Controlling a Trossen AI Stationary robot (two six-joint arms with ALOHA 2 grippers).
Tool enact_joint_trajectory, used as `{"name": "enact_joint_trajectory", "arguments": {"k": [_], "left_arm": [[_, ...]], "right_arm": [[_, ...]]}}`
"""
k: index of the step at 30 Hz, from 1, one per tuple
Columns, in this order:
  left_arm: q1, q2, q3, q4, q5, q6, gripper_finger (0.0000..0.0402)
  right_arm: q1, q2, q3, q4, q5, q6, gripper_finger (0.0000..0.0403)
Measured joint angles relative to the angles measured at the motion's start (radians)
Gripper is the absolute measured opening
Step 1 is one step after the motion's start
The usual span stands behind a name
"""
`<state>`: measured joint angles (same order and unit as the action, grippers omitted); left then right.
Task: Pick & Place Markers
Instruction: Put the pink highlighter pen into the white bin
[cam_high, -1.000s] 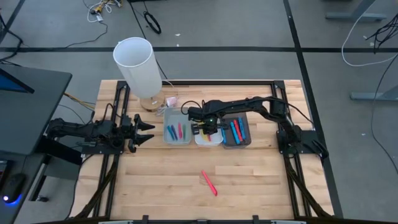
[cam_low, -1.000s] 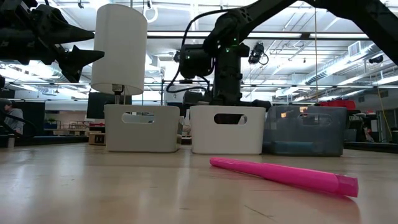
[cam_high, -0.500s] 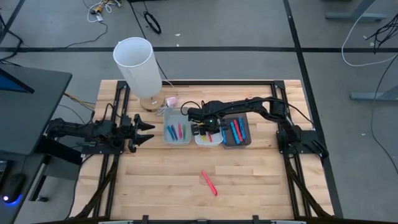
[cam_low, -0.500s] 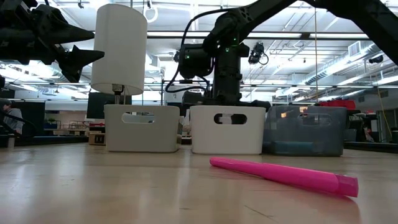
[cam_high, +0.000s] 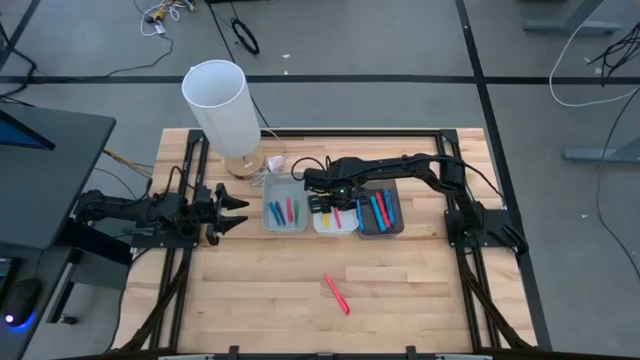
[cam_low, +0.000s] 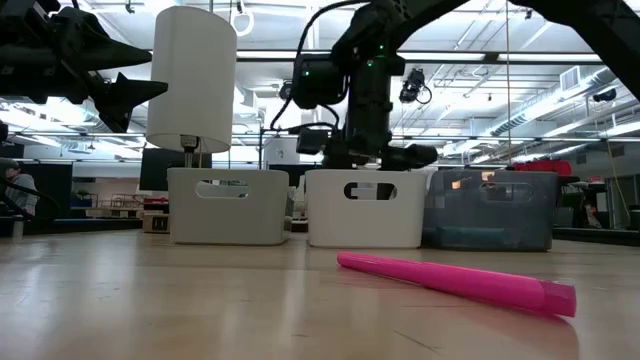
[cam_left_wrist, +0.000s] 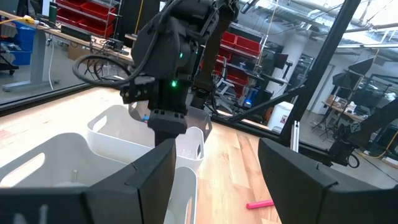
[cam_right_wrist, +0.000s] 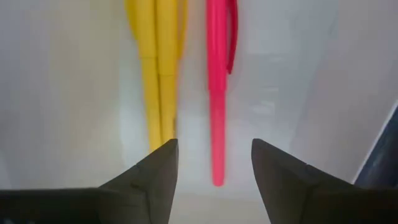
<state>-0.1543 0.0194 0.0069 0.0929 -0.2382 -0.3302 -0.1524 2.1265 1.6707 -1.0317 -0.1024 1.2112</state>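
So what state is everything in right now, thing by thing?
Right gripper: open, empty, above the middle white bin.
Left gripper: open, empty, waiting beside the bins.
Pink marker: lying loose on the table.
Red marker: lying in the middle bin beside the yellow markers.

Two dark, cable-strung jointed arms

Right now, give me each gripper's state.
Left gripper: open, empty, parked left.
Right gripper: open, empty, over the middle bin.
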Motion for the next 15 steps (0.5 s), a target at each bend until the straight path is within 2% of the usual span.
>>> {"name": "enact_joint_trajectory", "arguments": {"k": [8,15], "left_arm": [[0.0,0.0,0.0,0.0,0.0,0.0,0.0234],[0.0,0.0,0.0,0.0,0.0,0.0,0.0234]], "right_arm": [[0.026,-0.045,0.02,-0.038,-0.002,0.017,0.0203],[0.039,-0.052,0.094,-0.085,0.006,0.019,0.0203]]}}
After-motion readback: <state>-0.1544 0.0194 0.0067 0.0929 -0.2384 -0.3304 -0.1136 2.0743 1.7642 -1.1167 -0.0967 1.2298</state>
